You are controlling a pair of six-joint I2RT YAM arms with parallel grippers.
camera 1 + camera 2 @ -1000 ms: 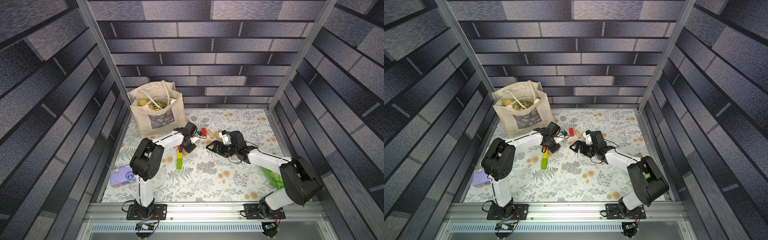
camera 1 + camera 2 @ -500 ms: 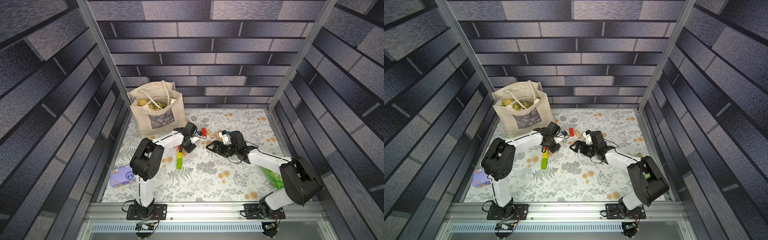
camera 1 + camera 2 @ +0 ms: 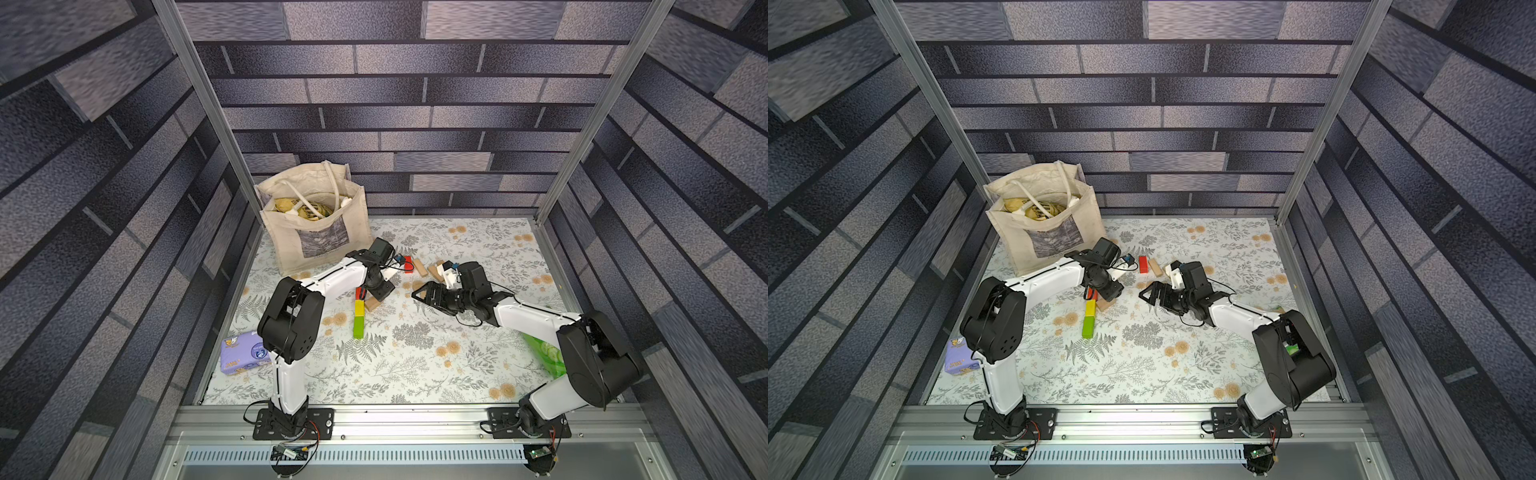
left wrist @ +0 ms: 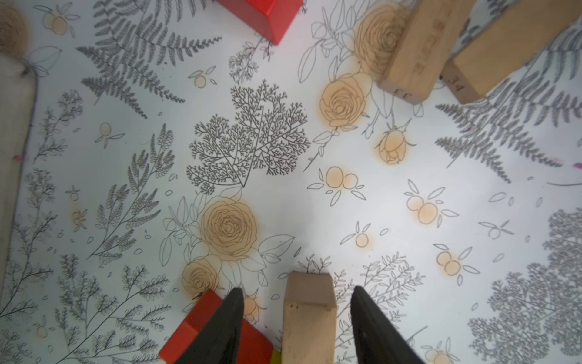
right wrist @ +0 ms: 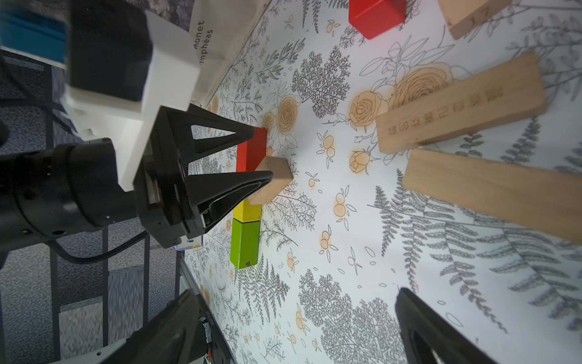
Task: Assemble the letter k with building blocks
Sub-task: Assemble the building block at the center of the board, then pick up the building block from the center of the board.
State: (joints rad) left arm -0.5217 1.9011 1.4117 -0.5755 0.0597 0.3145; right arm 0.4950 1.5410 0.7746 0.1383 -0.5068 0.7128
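Canvas tote bag [image 3: 316, 232] — upright, purple tissue pack [image 3: 243, 353], green packet [image 3: 544, 353]

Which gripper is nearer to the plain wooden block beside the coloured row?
Left. The left gripper has its open jaws on both sides of the plain wooden block; the right gripper, open, is off to its side.

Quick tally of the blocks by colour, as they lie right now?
Red blocks: 2
Yellow block: 1
Green block: 1
Plain wood blocks: 4 in clear sight
Total: 8; the right arm may hide more.
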